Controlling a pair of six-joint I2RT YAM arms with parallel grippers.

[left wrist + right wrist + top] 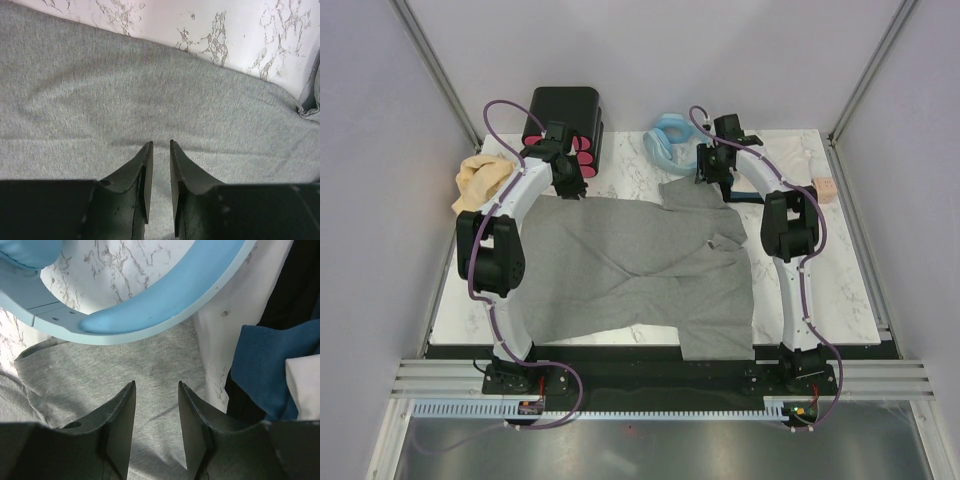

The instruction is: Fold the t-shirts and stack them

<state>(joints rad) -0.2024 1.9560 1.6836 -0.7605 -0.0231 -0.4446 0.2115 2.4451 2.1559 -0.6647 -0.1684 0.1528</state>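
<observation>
on the marble table (840, 280), pale walls (360, 200) round | grey t-shirt (630, 270) spread | left pincer (160, 144), right pincer (156, 384) released

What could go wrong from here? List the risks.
1. The right gripper hangs open over the grey shirt's sleeve, close by the blue headphones: a grab might snag the headphones too.
2. The shirt's near corner hangs over the table edge: a tug might slide it off.

Matt grey cloth t-shirt (630, 270)
</observation>
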